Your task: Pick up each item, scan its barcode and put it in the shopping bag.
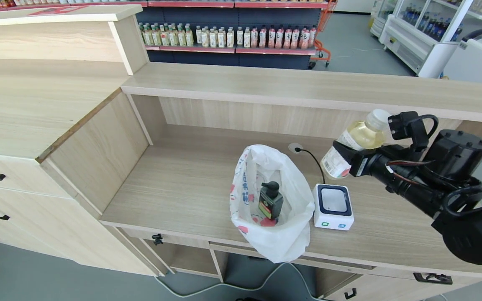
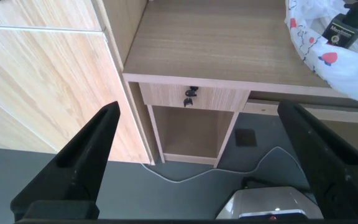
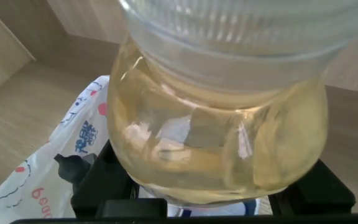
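Head view, checkout counter: right gripper (image 1: 347, 159) clamped on a clear plastic bottle of pale yellow liquid with a white cap and paper label (image 1: 360, 140), held tilted in the air above the light wooden counter (image 1: 182, 184), beyond the white box-shaped barcode scanner with a dark window (image 1: 333, 200); scanner just beside the white plastic shopping bag with red and blue print (image 1: 280, 242), in which a dark pump bottle with a green label (image 1: 270, 200) stands upright.

Likely hazards:
- the round, smooth bottle may turn or slide between the jaws, since the hold is on its lower body and the weight hangs off to one side;
- the barcode may miss the scanner window unless the label is turned to face it;
- the bag is limp, so a low approach could catch its rim or knock the pump bottle over;
- the thin black cable (image 1: 314, 161) behind the scanner could snag.

Left wrist view supplies the left gripper (image 2: 199, 118), fingers spread wide and empty, below the counter's front edge; right wrist view gives the liquid-filled bottle (image 3: 216, 137) at close range, with the bag beneath it; scanner position is read from the head view.
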`<state>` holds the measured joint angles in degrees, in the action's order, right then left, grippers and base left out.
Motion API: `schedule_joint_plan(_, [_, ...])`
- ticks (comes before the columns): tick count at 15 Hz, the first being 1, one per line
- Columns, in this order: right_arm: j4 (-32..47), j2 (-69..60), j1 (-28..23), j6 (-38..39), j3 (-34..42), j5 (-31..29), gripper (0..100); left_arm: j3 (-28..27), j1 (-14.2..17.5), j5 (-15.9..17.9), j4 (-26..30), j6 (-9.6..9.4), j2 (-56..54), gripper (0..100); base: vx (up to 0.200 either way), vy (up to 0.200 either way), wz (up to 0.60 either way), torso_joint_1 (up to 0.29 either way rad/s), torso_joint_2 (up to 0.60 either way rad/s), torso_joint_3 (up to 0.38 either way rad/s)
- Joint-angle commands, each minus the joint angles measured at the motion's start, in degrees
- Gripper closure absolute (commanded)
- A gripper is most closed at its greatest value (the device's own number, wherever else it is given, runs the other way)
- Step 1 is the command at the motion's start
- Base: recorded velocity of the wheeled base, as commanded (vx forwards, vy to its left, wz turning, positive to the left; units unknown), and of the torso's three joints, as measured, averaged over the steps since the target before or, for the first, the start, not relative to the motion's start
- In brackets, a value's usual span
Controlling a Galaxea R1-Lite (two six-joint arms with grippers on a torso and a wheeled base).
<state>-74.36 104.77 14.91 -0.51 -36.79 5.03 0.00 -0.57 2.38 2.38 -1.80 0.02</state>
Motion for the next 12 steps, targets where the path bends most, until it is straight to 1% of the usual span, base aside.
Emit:
schedule_joint_plan(1, [-0.1,3.0,0.0,-0.2,-1.0,-0.1,100,0.0,0.0,0.0,0.0,0.05,0.0,0,0.0,0.0,0.0,0.0,0.0,0.0])
schedule_joint_plan(4, [-0.1,6.6,0.1,-0.3,-3.9,0.0,100,0.0,0.0,0.0,0.0,-0.04,0.0,0,0.0,0.0,0.0,0.0,0.0,0.0])
schedule_joint_plan(10, [-0.2,10.3,3.6,-0.2,-5.3,0.0,100,0.0,0.0,0.0,0.0,-0.04,0.0,0,0.0,0.0,0.0,0.0,0.0,0.0])
schedule_joint_plan(12, [-2.5,13.1,4.3,-0.5,-7.2,0.2,100,0.0,0.0,0.0,0.0,0.05,0.0,0,0.0,0.0,0.0,0.0,0.0,0.0])
